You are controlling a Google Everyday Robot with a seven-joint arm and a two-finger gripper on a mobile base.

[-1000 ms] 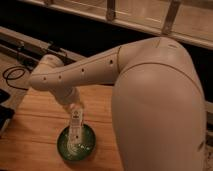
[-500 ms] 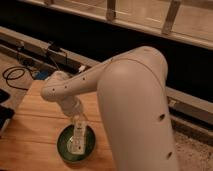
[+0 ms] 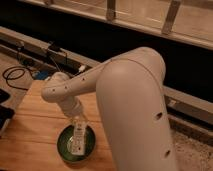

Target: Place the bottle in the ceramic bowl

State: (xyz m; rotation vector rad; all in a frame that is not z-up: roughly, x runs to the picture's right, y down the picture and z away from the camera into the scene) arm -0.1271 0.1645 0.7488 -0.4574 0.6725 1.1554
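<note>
White bottle [image 3: 78,136] stands near-upright, long axis vertical, in the ceramic bowl [image 3: 65,146] on the wooden table [image 3: 30,125]. The hand [image 3: 76,120] sits just above, releasing the bottle's upper end. Release is already under way.

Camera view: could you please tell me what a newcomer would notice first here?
The big white arm fills the right and middle, reaching down left. Below it, the gripper sits over the green bowl at the bottom of the wooden table, with the white bottle at the bowl. Black cables lie at upper left.
</note>
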